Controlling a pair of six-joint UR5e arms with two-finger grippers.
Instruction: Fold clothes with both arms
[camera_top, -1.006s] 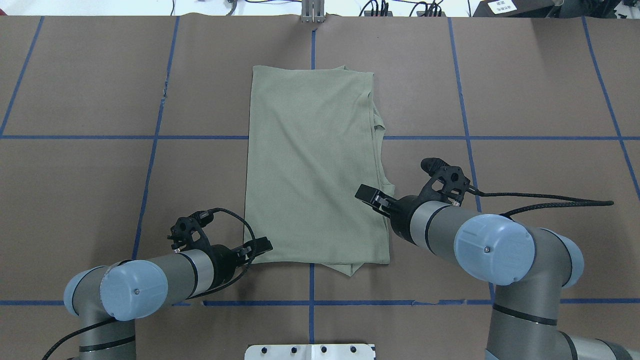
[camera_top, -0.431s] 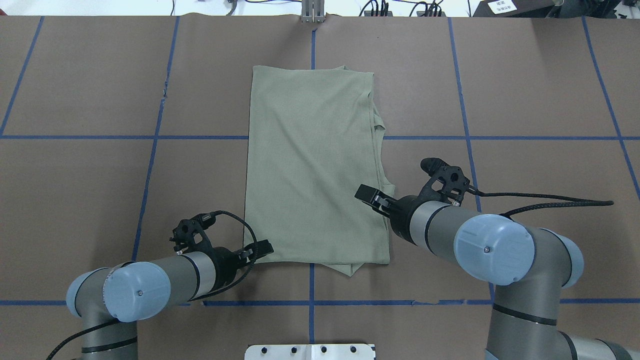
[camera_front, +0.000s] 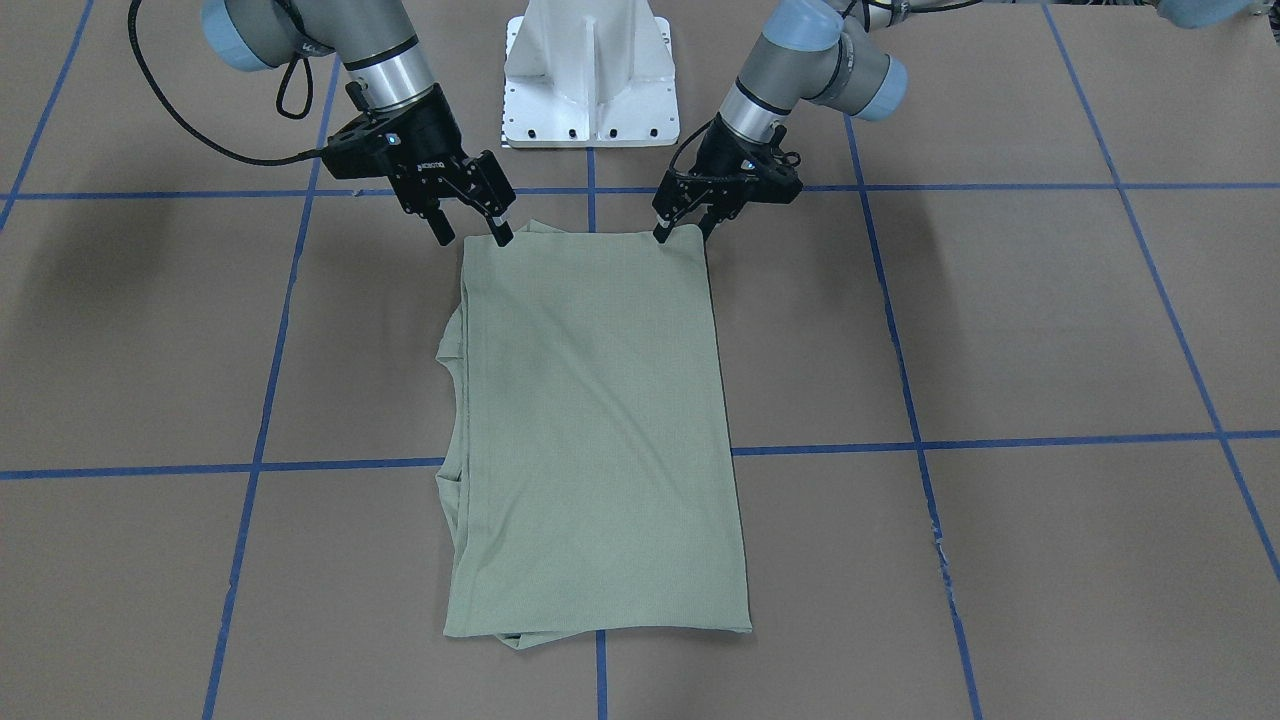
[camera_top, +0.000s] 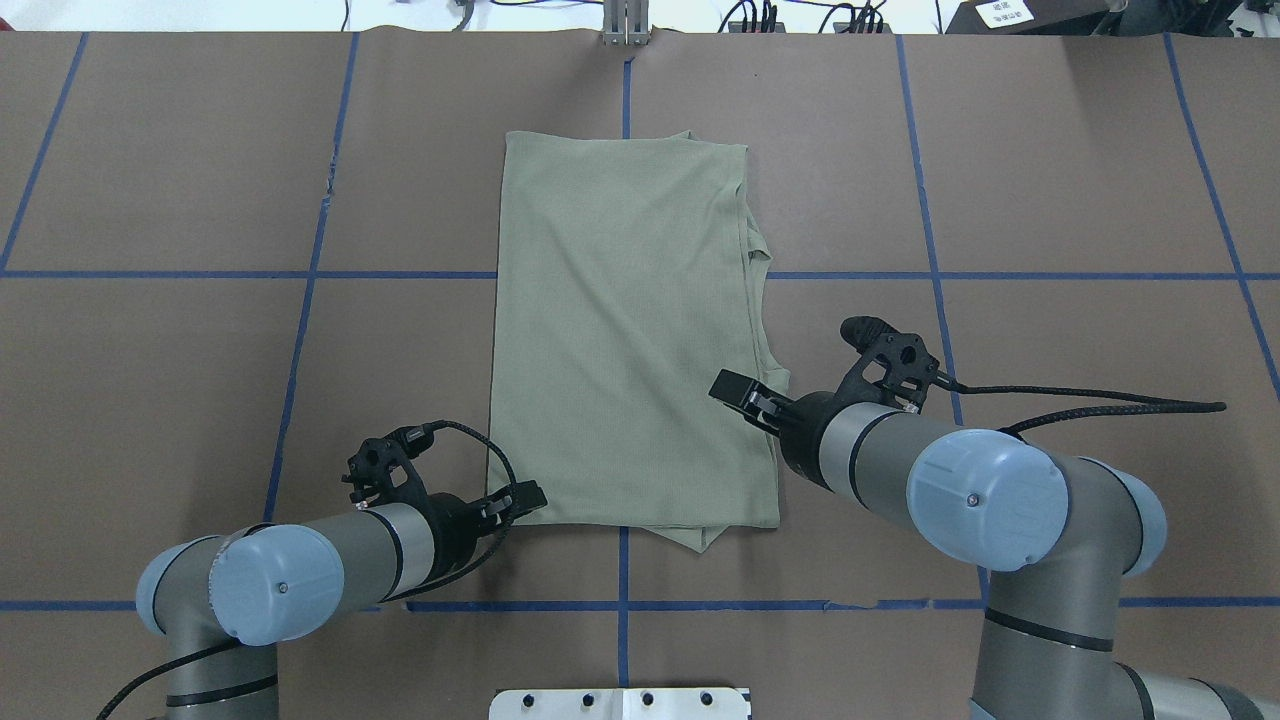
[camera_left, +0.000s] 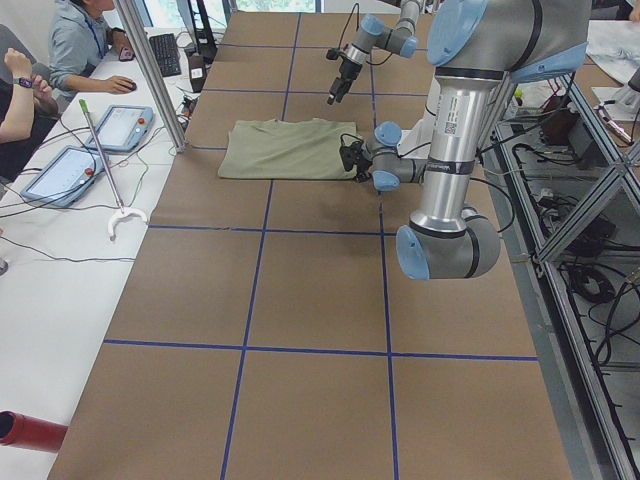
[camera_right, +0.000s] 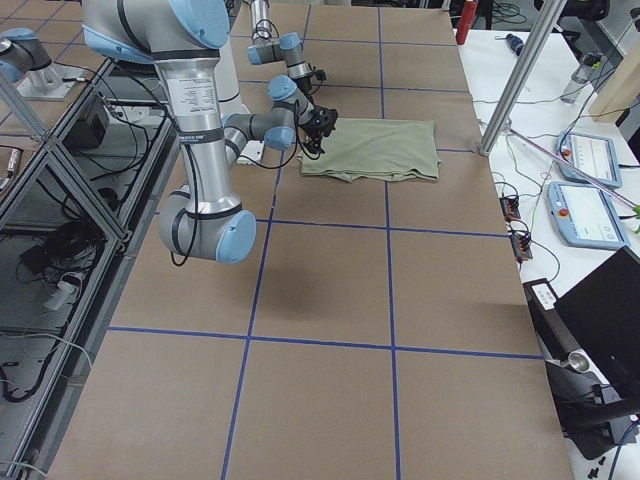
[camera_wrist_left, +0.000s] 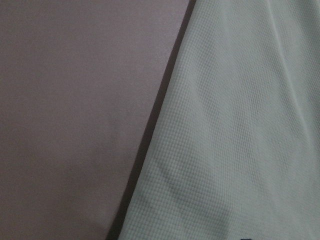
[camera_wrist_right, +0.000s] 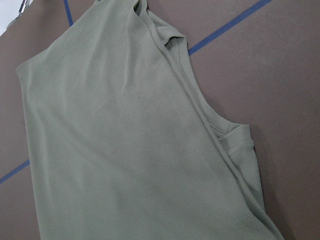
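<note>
The sage-green waffle-knit shirt (camera_top: 630, 330) lies folded into a long flat rectangle mid-tabletop (camera_top: 200, 350) on matte brown paper, with layered edges along its right side. The left claw (camera_front: 681, 235) sits low at the shirt's robot-side left corner, its 2 fingers well parted. The right claw (camera_front: 476, 238) hangs released, fingers spread wide, over the robot-side right corner.

The pale sage-green knit shirt (camera_top: 630, 330) is soft, matt cloth with a fine waffle texture. Smooth, matt brown paper covers the bench (camera_top: 1080, 170), crossed by blue tape lines (camera_top: 250, 274). The right arm's light blue round joint cap (camera_top: 990, 497) looks like smooth plastic.
</note>
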